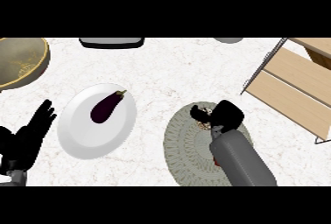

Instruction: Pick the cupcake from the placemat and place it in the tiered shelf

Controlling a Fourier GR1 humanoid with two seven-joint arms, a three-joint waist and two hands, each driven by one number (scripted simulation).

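**Right hand down on the cupcake at the placemat's upper edge**

Nearest the view is the robot's grey right forearm [242, 162], rising from the lower edge over the round grey-green woven placemat [184, 148].

Starting from the left: the black left hand [29, 135] shows at the lower left edge, fingers straight and pointing up, held close together, resting and holding nothing. Above it, in the upper left corner, a round brass-coloured bowl [19, 61] is cut off by the edge. Just right of the hand lies an oval white plate [84, 135] carrying a dark purple eggplant [106, 107], which lies tilted with its stem end toward the upper right. At the top edge, a grey tray-like thing with a black rim [111, 42] is only partly in view.

Further right, on the speckled white marble counter [174, 70], the placemat holds the small cupcake [205, 119], brown and pale, at its upper part. The black right hand [225, 114] sits on top of it, fingers curled down round it and hiding most of it; only a bit of the cupcake shows at the hand's left side. Whether the cupcake is off the mat cannot be told.

A small grey rounded thing [228, 40] peeks in at the top. At the far right stands the tiered shelf of light wood boards in a thin metal frame [294, 87], its near corner just beyond the hand.
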